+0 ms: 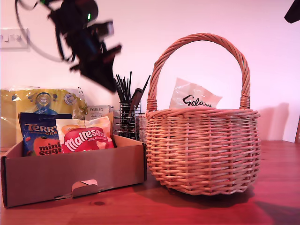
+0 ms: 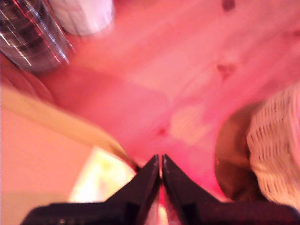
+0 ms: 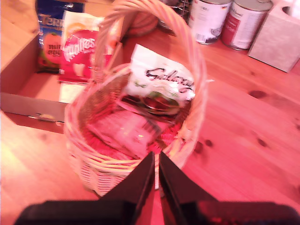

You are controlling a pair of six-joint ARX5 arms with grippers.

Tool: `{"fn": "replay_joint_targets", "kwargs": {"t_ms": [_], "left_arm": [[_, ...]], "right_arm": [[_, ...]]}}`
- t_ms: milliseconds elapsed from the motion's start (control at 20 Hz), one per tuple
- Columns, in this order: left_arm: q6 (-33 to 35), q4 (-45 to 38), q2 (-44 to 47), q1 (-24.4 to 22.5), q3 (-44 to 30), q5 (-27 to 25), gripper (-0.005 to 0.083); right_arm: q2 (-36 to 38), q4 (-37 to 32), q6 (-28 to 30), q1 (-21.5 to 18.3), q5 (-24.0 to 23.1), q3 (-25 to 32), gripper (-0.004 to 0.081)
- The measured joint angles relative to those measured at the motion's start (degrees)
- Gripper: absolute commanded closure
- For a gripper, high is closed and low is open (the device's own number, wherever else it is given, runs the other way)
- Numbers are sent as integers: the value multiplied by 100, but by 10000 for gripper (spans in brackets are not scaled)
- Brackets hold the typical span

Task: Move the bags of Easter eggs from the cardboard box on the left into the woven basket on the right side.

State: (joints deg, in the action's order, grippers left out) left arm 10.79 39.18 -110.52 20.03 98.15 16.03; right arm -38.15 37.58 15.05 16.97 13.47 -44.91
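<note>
The cardboard box (image 1: 70, 176) sits at the exterior view's left. A dark Terry's bag (image 1: 40, 136) and a red Maltesers bag (image 1: 86, 138) stand in it. The woven basket (image 1: 201, 154) is at the exterior view's right, and a white Galaxy bag (image 1: 193, 96) pokes out of it. My first gripper (image 1: 105, 79) is blurred, high above the box's right end; its wrist view shows it shut (image 2: 161, 164) and empty. My second gripper (image 3: 156, 161) is shut and empty, above the basket's near rim (image 3: 93, 159). Beyond it lie the Galaxy bag (image 3: 161, 79) and more pouches (image 3: 122, 131).
A yellow pack (image 1: 42, 101), a small white Porlex box (image 1: 97, 111) and a black wire utensil holder (image 1: 125, 119) stand behind the cardboard box. Two cans (image 3: 211, 18) and a pale box (image 3: 276, 37) stand behind the basket. An arm's tip (image 1: 293, 11) shows at the exterior view's top right.
</note>
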Motion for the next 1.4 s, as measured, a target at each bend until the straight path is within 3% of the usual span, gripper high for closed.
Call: {"fn": "replay_joint_targets", "kwargs": {"t_ms": [200,350,500,600,650,750,800,850,1050,1250,1400], "left_arm": [[48,-892,1425,-136,-1585,199,793],[627,-1381,2369,-691,-2363,1062,792],[1370,-1298,2378,-1303,-2721,2177,783],[1613,-1353,2203,-1532,-2758,2455,736],[1659,-1412,2186,-1646,-2769,2468,623],[2017,-1709,2188,-1818,-2767,2430,316],[2057,-1836,2188,-1840,-2767,2277,215],[2179,-1987,2190,-1864,-2767,2103,169],[2780,-2527,2188,-1816,-2767,1554,162],[2844,-2758,2083,-1779,-2758,1541,165],[2844,-2745,1495,-1777,-2688,1545,165]], "right_arm": [[0,-2,0,0,-20,0,783],[0,-2,0,0,-20,0,783],[0,0,0,0,-20,0,783],[0,7,0,0,-20,0,783],[0,13,0,0,-20,0,783],[0,15,0,0,-20,0,783],[0,15,0,0,-17,0,783],[0,15,0,0,-13,0,783],[0,15,0,0,-13,0,783],[0,17,0,0,-9,0,783],[0,15,0,0,52,0,783]]}}
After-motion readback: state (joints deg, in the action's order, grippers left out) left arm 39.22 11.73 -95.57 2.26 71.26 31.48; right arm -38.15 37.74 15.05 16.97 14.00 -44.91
